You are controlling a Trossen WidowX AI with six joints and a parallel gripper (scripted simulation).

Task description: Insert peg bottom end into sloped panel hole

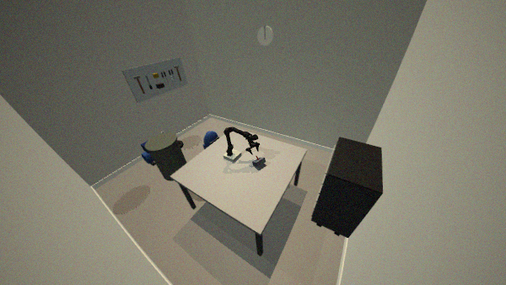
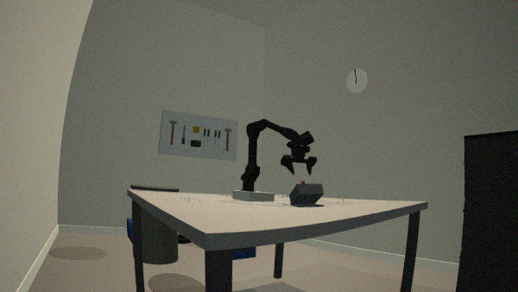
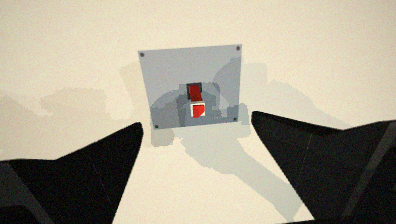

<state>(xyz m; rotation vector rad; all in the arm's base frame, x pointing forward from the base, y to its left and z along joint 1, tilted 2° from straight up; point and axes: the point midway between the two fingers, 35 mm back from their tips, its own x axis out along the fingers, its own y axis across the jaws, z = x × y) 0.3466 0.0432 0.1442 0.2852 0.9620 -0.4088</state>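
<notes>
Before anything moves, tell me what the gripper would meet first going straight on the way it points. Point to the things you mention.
Most likely the red peg (image 1: 256, 157) (image 2: 303, 182) (image 3: 198, 110), standing in the sloped panel (image 1: 259, 164) (image 2: 306, 194) (image 3: 170, 75) below the open gripper (image 1: 253, 150) (image 2: 302, 174) (image 3: 197, 121). Depth is unclear, so the peg might pass between the fingers.

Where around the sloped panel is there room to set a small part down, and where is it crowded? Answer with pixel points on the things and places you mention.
The widest bare patch is the tabletop (image 1: 236, 191) (image 2: 242, 220) between the sloped panel (image 1: 259, 164) (image 2: 306, 194) (image 3: 170, 75) and the near table corner. Crowded: the panel's face, with the red peg (image 3: 195, 94) standing in it and the open gripper (image 1: 254, 151) (image 2: 302, 174) (image 3: 197, 121) above, and the strip toward the arm's base (image 1: 232, 156) (image 2: 263, 196).
</notes>
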